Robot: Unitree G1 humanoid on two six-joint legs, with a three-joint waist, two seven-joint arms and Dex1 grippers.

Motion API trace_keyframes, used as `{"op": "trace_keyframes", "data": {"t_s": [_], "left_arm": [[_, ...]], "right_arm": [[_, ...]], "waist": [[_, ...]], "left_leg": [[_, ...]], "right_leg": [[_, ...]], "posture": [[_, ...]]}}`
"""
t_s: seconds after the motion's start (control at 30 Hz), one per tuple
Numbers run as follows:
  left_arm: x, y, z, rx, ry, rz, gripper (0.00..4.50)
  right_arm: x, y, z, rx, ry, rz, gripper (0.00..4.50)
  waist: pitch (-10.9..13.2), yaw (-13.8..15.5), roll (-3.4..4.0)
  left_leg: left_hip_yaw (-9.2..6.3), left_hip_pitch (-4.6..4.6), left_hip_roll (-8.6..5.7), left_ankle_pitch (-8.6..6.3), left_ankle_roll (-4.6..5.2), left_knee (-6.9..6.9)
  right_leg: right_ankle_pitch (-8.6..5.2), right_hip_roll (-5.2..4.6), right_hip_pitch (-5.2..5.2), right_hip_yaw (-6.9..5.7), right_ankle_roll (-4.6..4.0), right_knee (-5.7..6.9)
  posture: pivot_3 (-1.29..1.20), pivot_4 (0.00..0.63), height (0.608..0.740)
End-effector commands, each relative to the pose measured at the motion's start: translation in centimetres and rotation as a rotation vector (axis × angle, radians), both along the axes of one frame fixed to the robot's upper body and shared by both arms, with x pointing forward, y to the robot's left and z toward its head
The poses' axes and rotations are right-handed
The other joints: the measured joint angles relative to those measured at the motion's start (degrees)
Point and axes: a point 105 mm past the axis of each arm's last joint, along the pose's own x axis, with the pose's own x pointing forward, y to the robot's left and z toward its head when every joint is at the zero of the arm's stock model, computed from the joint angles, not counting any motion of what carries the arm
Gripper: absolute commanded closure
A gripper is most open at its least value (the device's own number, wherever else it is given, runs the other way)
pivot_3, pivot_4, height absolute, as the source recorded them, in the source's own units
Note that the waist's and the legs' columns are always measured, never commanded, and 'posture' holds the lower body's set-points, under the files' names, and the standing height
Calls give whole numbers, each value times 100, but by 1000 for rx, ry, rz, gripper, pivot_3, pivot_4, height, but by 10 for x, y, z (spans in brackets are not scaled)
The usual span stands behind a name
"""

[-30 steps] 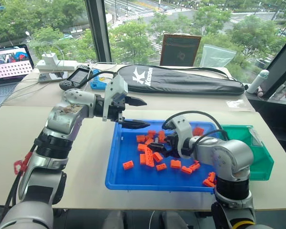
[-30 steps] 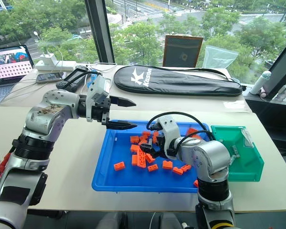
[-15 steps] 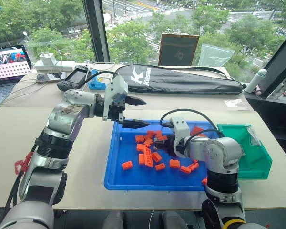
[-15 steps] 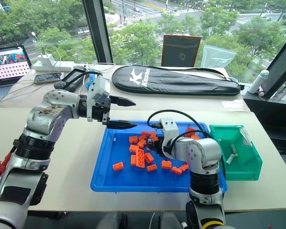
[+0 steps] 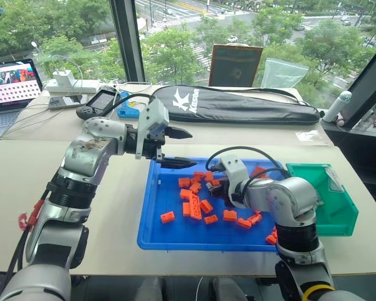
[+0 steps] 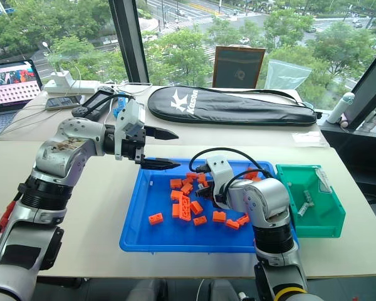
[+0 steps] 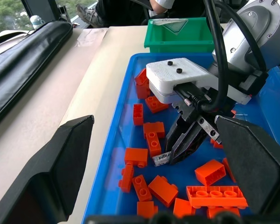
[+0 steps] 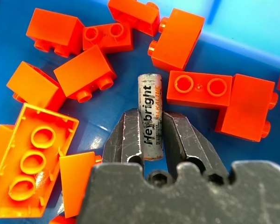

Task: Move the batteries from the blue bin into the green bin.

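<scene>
R gripper [image 8: 150, 140] fingers clamped on "Heybright Alkaline" battery [image 8: 149, 112] in blue bin [image 5: 151, 213]; L gripper [image 5: 182, 148] fingers wide apart, empty.

Beige table [image 5: 119, 213], blue bin [image 5: 151, 213] beside green bin [image 5: 344, 216], black racket case [image 5: 238, 105], laptop [image 5: 9, 88] behind

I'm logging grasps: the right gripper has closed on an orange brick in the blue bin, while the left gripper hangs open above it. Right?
Not quite. The right gripper has closed on a battery, not an orange brick; the right wrist view shows the grey cylinder between its fingers. It is in the blue bin, and the left gripper does hang open above it.
</scene>
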Motion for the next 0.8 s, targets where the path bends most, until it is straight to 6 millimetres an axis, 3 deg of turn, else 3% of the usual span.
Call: {"op": "trace_keyframes", "data": {"t_s": [0.03,0.1,0.2,0.3,0.43,0.5,0.6,0.8], "left_arm": [[-3,-3,13,-25,-50,-22,0],[-5,-4,14,-38,-46,-35,0],[-7,-7,18,-78,-33,-59,0],[-9,-13,22,-118,-24,-81,0],[-13,-19,27,-154,-34,-123,0],[-13,-22,30,-171,-62,-126,0],[-7,-28,30,-177,-56,-89,0],[-6,-31,33,-204,-40,-68,0]], "right_arm": [[-9,5,40,76,-106,128,4172],[-12,-9,59,78,-162,152,4172],[-19,-45,91,25,-323,168,4172],[-22,-89,116,9,-430,112,4172],[-21,-159,136,-94,-459,-112,4172],[-28,-186,137,-148,-435,-181,4172],[-43,-206,119,-187,-335,-232,4172],[-58,-208,76,-220,-270,-209,4172]], "waist": [[0,2,0],[0,6,0],[4,56,4],[6,103,4],[6,80,4],[6,81,5],[5,64,6],[5,21,7]], "left_leg": [[0,0,0,0,0,0],[-1,0,0,0,0,0],[-4,-2,-1,0,0,-1],[-8,-13,-11,-2,2,-1],[-4,-11,-11,-2,4,-2],[-4,-9,-11,-2,4,-1],[-4,-6,-9,-2,4,-1],[-6,-2,-8,-2,4,2]], "right_leg": [[0,0,0,0,0,0],[0,0,0,0,0,0],[0,-1,2,-2,0,-5],[-2,-8,9,-4,3,-23],[-2,-7,6,2,4,-22],[-2,-7,6,4,3,-17],[-2,-5,10,5,3,-18],[-2,-1,13,11,4,-13]], "posture": [[0,150,734],[0,150,734],[0,150,734],[0,150,734],[0,150,734],[0,150,734],[0,150,734],[0,150,734]]}}
